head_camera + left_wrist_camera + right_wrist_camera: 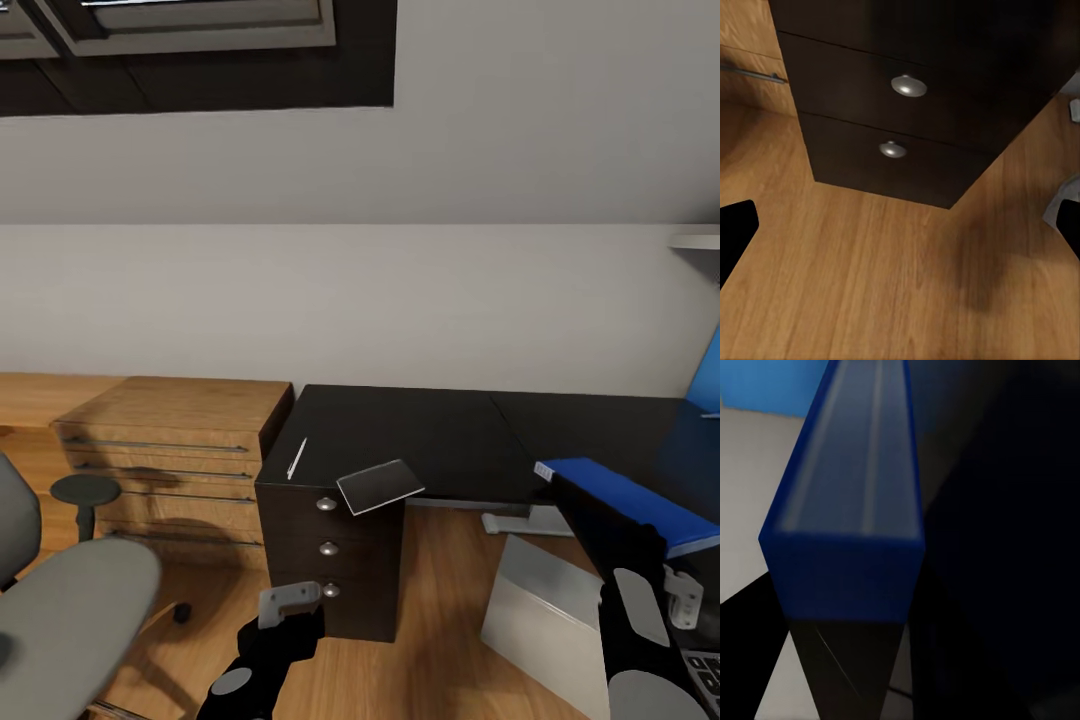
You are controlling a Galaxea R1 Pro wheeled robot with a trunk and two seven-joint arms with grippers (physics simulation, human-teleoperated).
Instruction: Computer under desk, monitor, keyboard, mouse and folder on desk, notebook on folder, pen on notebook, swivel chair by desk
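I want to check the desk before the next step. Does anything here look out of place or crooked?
Yes. The notebook lies askew at the front edge of the desk, above the drawers, and partly overhangs the edge. The folder is held at the right claw, not yet lying flat on the desk.

Ahead of my left gripper [290, 600] the dark drawer pedestal [335, 545] blocks the way; bare wood floor [870, 285] lies open under it. The swivel chair [70, 610] crowds its outer side. Beyond my right gripper [844, 660], clamped on the folder [625, 500], the desk [450, 430] top is open.
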